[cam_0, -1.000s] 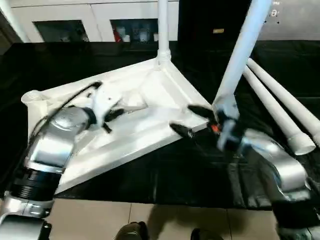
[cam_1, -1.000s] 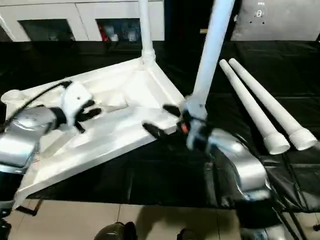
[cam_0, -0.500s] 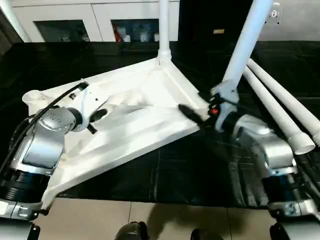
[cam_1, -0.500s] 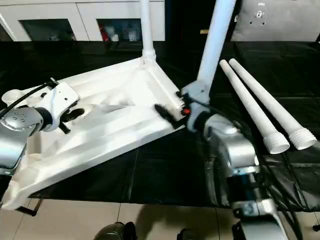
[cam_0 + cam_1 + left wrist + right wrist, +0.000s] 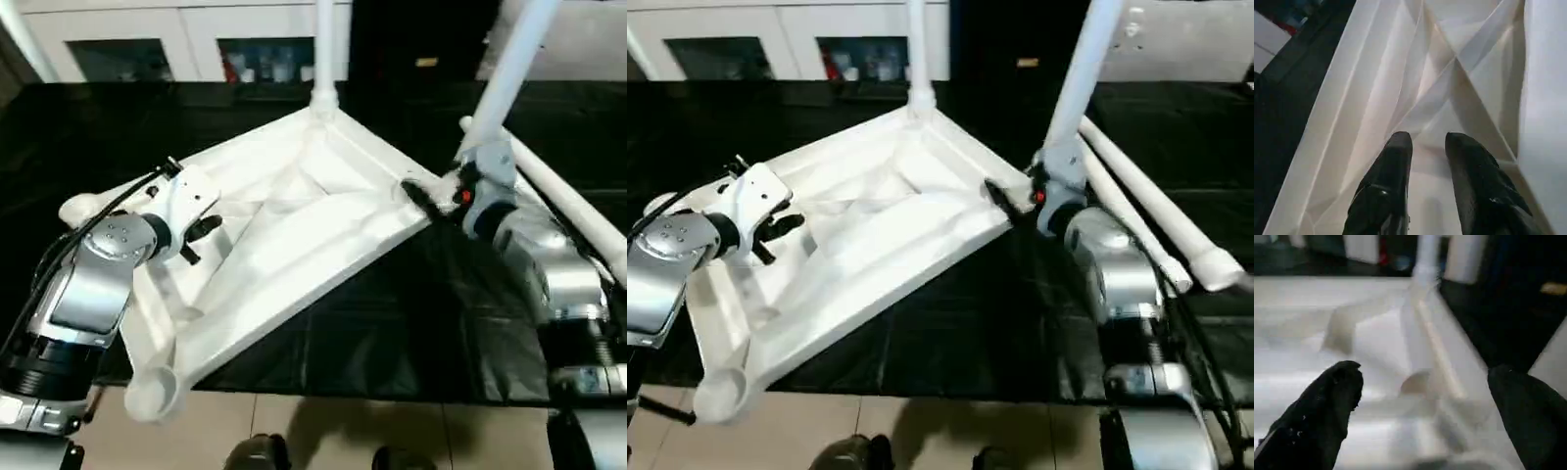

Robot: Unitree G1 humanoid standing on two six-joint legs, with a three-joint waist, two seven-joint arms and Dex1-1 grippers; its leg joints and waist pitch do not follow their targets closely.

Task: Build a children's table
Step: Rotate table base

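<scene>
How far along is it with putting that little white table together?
About halfway. Two legs already stand in corner sockets of the upside-down table top: one at the far corner, one at the right corner. The right tool is open at that right corner; the left tool hovers over the ribs. Two loose legs remain.

We see even indoor light from above, with the white tabletop [image 5: 284,225] very bright, almost washed out, against the dark counter [image 5: 392,323]. Soft shadows lie between its ribs. The right claw [image 5: 1420,421] and its surroundings are blurred, and the head views are slightly soft.
</scene>
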